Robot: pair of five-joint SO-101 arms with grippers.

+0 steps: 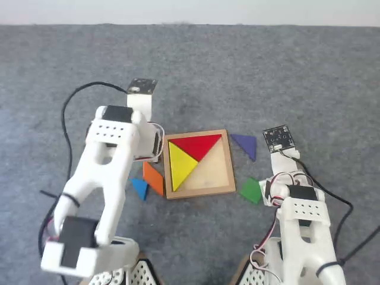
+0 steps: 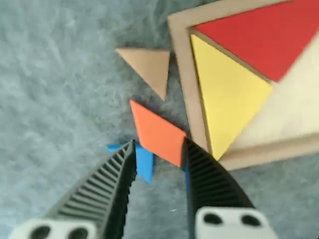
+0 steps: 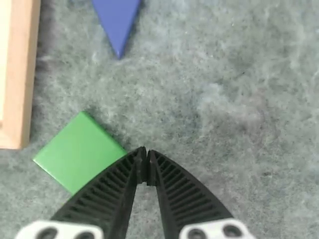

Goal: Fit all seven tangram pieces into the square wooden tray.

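— Where's the tray?
— The square wooden tray [image 1: 202, 192] lies mid-table between the two arms. The red triangle [image 1: 196, 145] and yellow triangle [image 1: 180, 163] lie flat inside it, edges meeting.
— And outside it?
— An orange parallelogram [image 1: 153, 177] is just beside its left rim, with a blue triangle [image 1: 140, 188] next to that and a tan triangle [image 2: 149, 67] nearby. An indigo triangle [image 1: 245, 144] and a green square [image 1: 251, 190] sit to the right.
— The grippers?
— The left gripper [image 2: 158, 144] hangs with fingers apart over the orange parallelogram's corner. The right gripper [image 3: 145, 152] is pressed together, empty, just beside the green square.

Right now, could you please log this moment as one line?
tray: red triangle, yellow triangle in | left gripper: open over orange piece | right gripper: shut beside green square
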